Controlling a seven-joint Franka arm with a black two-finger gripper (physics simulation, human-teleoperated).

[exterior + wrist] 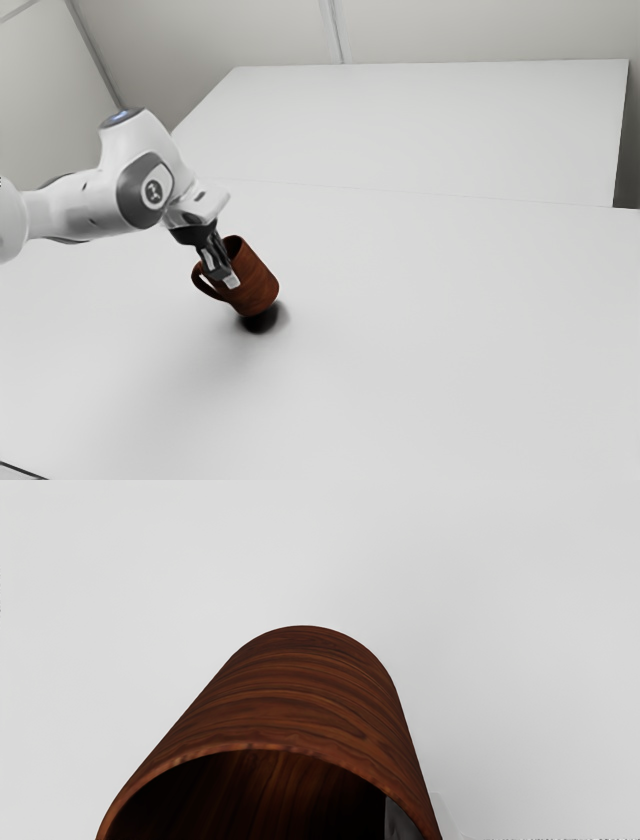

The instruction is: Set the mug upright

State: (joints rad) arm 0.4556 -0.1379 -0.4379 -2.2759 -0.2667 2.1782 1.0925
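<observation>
So the arm comes in from 9 o'clock in the exterior view, bends over at the wrist and angles the claw down toward roughly 5 o'clock. The claw is pinched on the mug by its side wall: in the wrist view one finger is inside the mouth and the other finger is against the outside. The mug's pretty tilted, long axis on a slant, mouth up toward 11 o'clock, base down toward 5, handle out around 8 or 9. It's over the surface, toward 8 o'clock from the exterior view's middle, dark shadow right under the base. Can't tell if the base edge touches down.
</observation>
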